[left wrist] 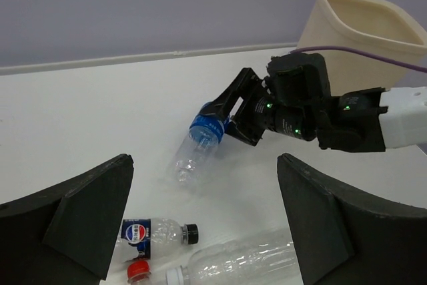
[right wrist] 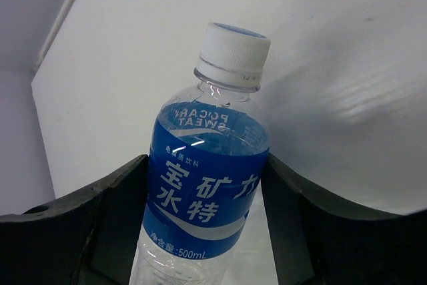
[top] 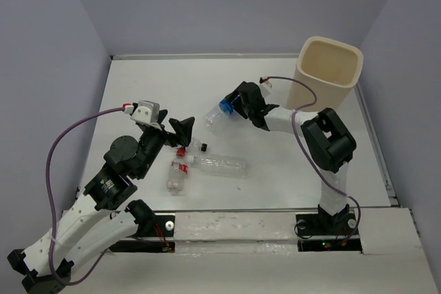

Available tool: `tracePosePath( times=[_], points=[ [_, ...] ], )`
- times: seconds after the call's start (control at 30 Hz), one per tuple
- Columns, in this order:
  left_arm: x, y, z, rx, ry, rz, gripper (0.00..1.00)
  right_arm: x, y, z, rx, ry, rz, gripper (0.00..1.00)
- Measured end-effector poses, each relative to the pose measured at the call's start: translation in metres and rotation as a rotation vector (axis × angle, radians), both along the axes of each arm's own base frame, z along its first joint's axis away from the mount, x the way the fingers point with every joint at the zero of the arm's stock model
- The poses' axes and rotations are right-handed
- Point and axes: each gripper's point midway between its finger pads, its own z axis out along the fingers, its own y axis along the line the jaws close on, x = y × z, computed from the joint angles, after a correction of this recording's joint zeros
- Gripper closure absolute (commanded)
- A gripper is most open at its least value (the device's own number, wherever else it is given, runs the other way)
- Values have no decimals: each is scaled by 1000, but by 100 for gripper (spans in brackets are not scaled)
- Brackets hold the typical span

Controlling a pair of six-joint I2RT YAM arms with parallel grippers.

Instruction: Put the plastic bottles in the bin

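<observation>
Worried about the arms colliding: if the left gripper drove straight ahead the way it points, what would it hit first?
Likely the back wall, passing above the blue-label bottle held in the right gripper, which sits centred ahead of the open left gripper. The lying bottles look lower, probably under that line, though depth is unclear.

I see the bin [top: 329, 74] at the table's [top: 138, 87] far right corner. Left of it, near mid-table, the Pocari Sweat bottle [top: 215, 116] sits between the right gripper's [top: 231, 106] fingers. Nearer me, three bottles lie clustered by the left gripper [top: 180, 132]: the Pepsi bottle [top: 194, 144] farthest back, the long bottle [top: 222, 166] in front of it, and the third bottle [top: 177, 172] on the left.
</observation>
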Motion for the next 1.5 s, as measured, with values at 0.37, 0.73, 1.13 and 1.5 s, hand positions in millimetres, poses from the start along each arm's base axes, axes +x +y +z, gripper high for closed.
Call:
tracePosePath(
  times=[0.37, 0.73, 1.13, 1.5],
  points=[
    [9, 4, -8, 18, 27, 40, 1, -15, -76, 261, -179, -556, -26, 67],
    [17, -2, -31, 67, 98, 40, 1, -40, -334, 389, -746, -661, -610, 68],
    [39, 14, -60, 49, 215, 212, 1, 3, -365, 298, -1062, -306, -434, 4],
    [61, 36, -90, -22, 388, 390, 1, -79, -135, 299, -688, -633, 328, 21]
  ],
)
